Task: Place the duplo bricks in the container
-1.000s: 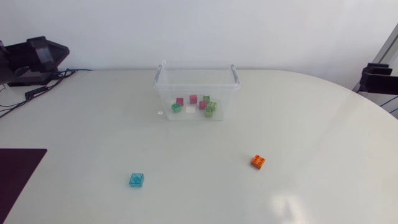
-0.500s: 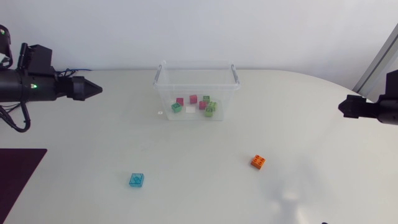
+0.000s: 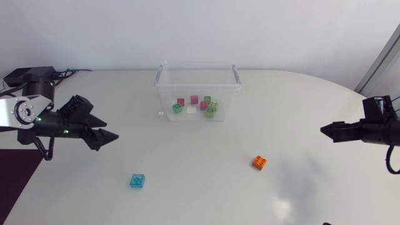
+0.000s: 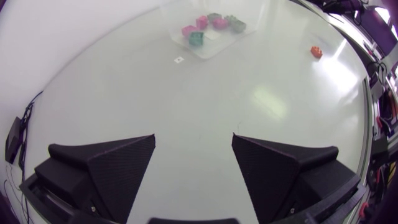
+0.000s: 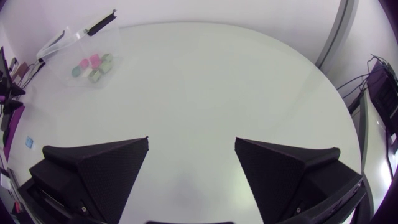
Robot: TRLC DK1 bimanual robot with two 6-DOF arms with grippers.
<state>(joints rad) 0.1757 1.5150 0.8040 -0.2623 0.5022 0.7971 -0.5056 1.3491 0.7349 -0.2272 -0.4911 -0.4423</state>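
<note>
A wide white table (image 3: 206,194) with a rounded edge runs up to a plain pale wall. Near its far side stands a clear plastic container (image 3: 164,87) with a grey handle at each end. Its top is open.

Most of the job looks done. A cluster of pink and green duplo bricks (image 3: 197,105) already lies on the container's floor. 2 bricks lie loose on the table: a translucent teal duplo brick (image 3: 137,180) toward the near left, and an orange duplo brick (image 3: 260,162) toward the near right. Both are well apart from the container and from each other.

The left end effector (image 3: 112,135) hangs over the table between the container and the teal brick, nearer to the brick. Its 2 black wedge fingers stand apart, with only bare table between them. The right end effector (image 3: 325,130) comes in from the right side, near the orange brick but not touching it. Its fingers are spread too and it holds nothing.

There seems to be plenty of room. Each loose brick sits alone on open table, with nothing crowding it and no table edge close by, so I'd judge either can be approached from above. The tighter spot is the container: its raised rim and handles have to be cleared, and the bricks already inside fill the middle of its floor.
</note>
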